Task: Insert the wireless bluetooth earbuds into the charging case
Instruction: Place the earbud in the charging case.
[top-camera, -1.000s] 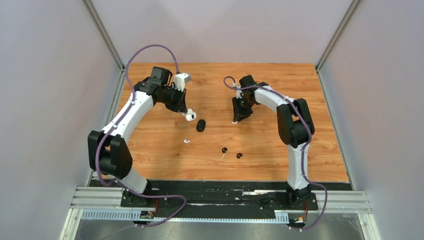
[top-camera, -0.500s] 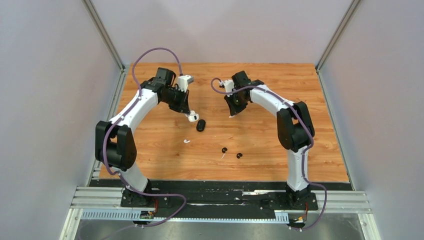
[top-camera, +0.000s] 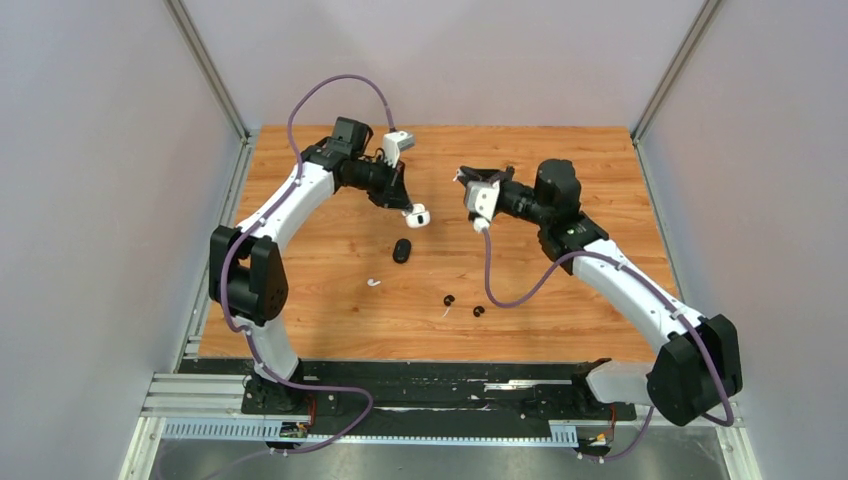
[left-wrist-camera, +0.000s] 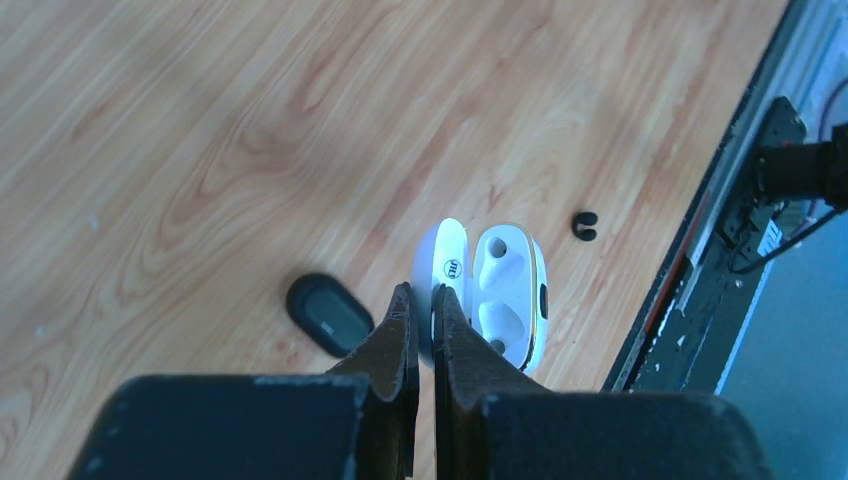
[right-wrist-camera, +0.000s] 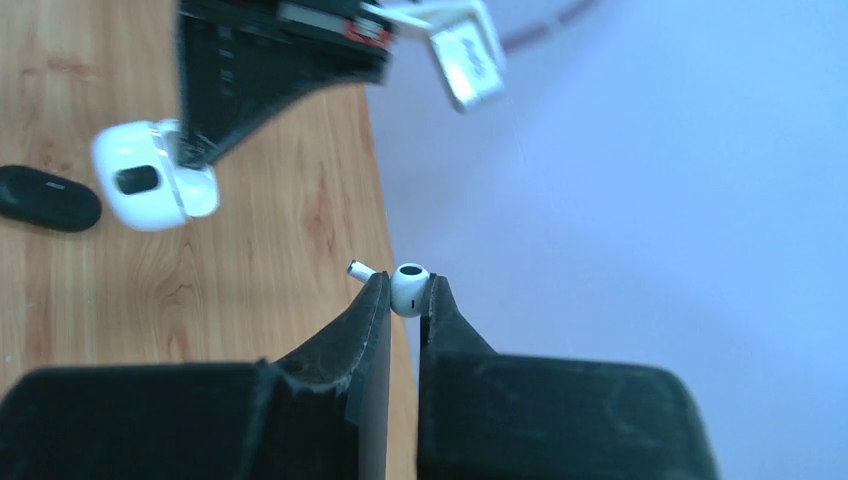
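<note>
The left tool (left-wrist-camera: 420, 300) is clamped with its dark tapered fingers on a glossy white charging case (left-wrist-camera: 497, 290). The case is held above the wood-grain desk (top-camera: 560, 290), at upper centre of the top view, with its lid swung open and two moulded sockets showing inside a thin metallic rim. Just to its right, the right tool (right-wrist-camera: 403, 283) pinches a smooth white earbud (right-wrist-camera: 409, 290) with a short stem. A matte black oval case (top-camera: 402, 251) lies flat at mid-frame. A second white earbud (top-camera: 374, 282) rests at its lower left. One curved black silicone piece and another black silicone piece lie at its lower right.
</note>
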